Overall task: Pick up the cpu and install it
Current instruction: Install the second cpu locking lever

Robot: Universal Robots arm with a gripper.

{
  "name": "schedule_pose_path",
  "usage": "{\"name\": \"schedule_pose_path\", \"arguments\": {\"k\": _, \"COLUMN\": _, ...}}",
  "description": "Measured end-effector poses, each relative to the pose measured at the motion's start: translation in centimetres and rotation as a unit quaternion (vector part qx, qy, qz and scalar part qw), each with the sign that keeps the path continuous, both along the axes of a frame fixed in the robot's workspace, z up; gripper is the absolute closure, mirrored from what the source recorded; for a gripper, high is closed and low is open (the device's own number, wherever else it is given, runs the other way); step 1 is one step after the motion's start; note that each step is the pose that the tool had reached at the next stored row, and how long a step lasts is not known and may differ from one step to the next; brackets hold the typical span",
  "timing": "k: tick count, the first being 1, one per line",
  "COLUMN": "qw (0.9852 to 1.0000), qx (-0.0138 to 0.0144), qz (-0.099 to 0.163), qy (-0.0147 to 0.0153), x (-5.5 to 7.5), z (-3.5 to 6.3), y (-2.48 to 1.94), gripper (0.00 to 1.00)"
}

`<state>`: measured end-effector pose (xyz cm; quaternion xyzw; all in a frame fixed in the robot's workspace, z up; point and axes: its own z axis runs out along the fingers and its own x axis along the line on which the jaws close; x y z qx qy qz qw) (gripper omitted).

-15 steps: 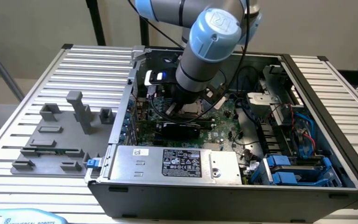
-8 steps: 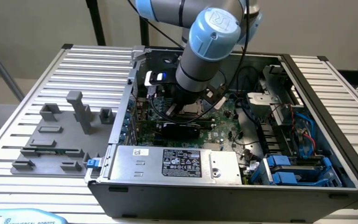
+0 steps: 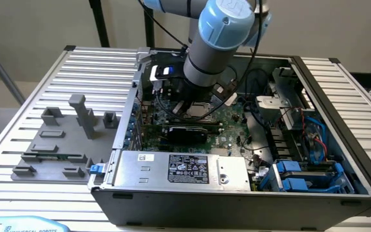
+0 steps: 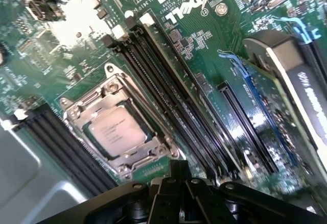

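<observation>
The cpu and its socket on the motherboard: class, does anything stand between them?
Nothing visible does. The cpu already lies inside the metal socket frame on the motherboard, silvery top up. The gripper hovers just above the board beside it, holding nothing.

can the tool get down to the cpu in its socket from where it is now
Probably yes. The tool hangs shut just above the motherboard, close beside the cpu, which sits in its socket with its silvery top bare and nothing lying over it.

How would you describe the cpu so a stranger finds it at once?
Look inside the open computer case, at the green motherboard. The cpu sits in a metal socket frame between black memory slots; only it has a flat, silvery square top with printed text.
</observation>
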<state>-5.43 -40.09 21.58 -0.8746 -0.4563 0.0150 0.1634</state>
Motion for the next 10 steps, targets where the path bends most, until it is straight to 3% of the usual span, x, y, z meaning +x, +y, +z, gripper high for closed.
{"name": "schedule_pose_path", "arguments": {"k": 10, "qw": 1.0000, "qx": 0.0011, "qz": 0.000, "qy": 0.0000, "x": 0.01, "z": 0.18, "y": 0.00, "gripper": 0.89}}
